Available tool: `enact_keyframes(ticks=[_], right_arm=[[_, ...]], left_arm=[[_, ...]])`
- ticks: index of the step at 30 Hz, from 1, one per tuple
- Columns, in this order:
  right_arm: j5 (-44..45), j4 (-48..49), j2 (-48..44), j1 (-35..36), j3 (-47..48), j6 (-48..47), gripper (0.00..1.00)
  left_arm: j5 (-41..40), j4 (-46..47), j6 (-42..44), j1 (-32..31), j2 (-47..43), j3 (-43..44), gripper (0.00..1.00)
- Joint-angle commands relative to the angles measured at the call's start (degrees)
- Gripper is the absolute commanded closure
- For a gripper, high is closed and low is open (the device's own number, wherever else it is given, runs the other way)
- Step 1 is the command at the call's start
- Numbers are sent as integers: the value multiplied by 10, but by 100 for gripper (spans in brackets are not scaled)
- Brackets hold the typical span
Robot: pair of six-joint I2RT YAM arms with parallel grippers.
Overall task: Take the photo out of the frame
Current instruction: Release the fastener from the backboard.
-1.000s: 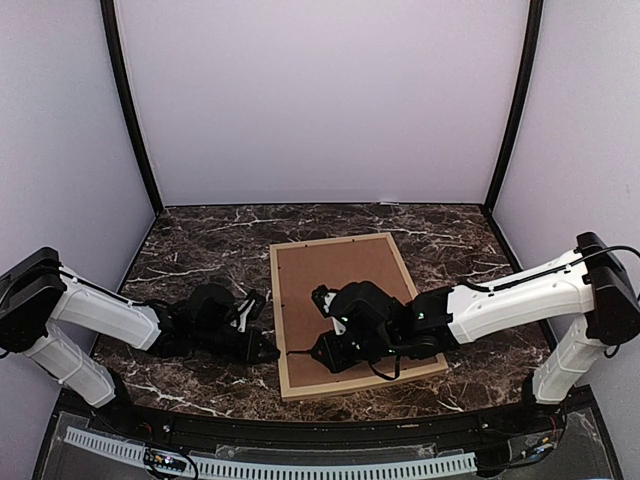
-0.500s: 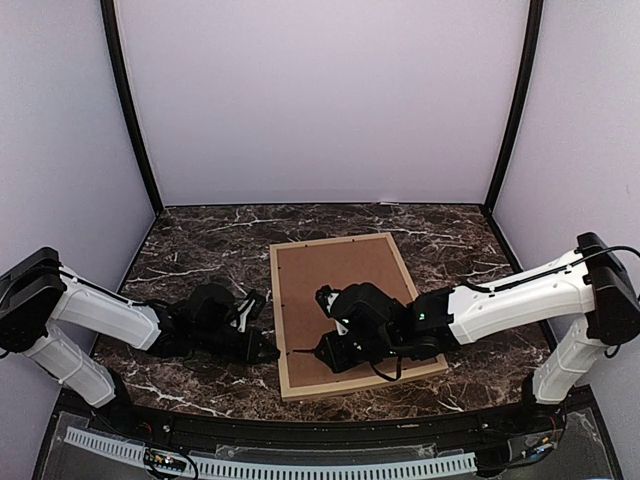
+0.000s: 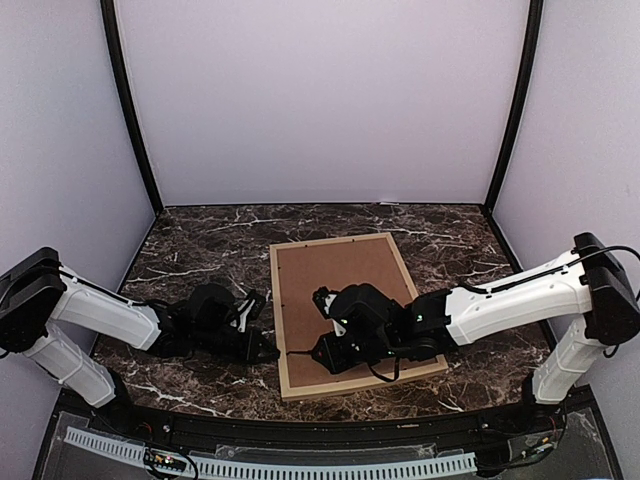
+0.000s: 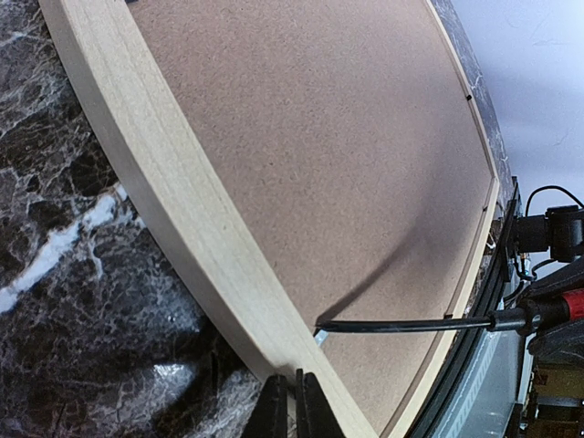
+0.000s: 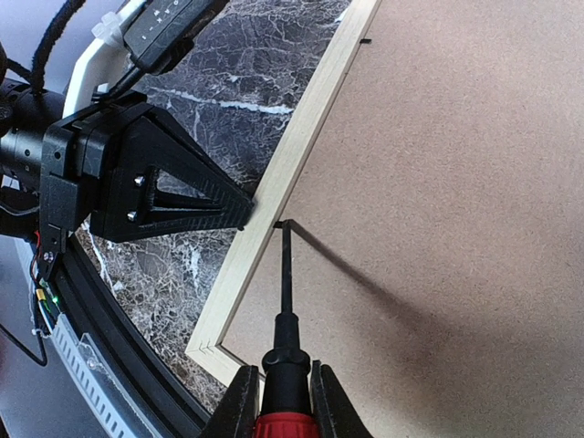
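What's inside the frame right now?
A brown backing board fills the frame, which lies face down. The screwdriver tip sits at a clip on its left rail. Anything beneath the board, the photo included, is covered.

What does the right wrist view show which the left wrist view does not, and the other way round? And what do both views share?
Only the right wrist view: the left gripper seen whole from the side, shut, its tips at the outer edge of the frame; the right gripper clamped on the screwdriver; one mitred corner of the frame.
Only the left wrist view: the frame's opposite long side, beyond the board.
Both: the brown backing board, the screwdriver's tip at the frame's inner edge, and the marble table.
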Motion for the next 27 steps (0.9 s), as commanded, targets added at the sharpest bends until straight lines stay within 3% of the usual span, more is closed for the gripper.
enact_keyframes(ticks=[1,27], right_arm=[[-5,13,11,3,0,1,100],[-91,48,6,26,15,21,100]], left_arm=[[-9,-65,7,-7,11,-10,94],[-8,-62,6,-6,18,-5,94]])
